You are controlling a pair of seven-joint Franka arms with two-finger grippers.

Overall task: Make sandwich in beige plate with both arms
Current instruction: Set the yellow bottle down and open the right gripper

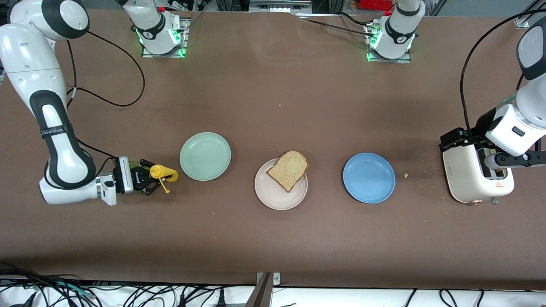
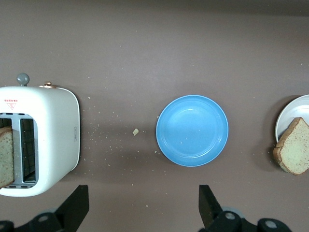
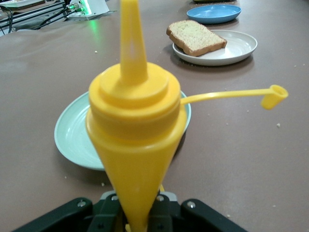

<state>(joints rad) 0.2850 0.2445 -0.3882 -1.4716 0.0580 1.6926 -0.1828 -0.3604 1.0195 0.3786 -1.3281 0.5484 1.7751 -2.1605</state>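
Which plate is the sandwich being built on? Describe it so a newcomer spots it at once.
Three round plates sit in a row across the brown table. The beige plate is the middle one, between the mint-green plate and the blue plate. It alone carries a bread slice.

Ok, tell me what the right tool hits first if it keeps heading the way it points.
Probably the mint-green plate: the right tool, shut on the yellow squeeze bottle, points along the table at its rim; height is unclear.
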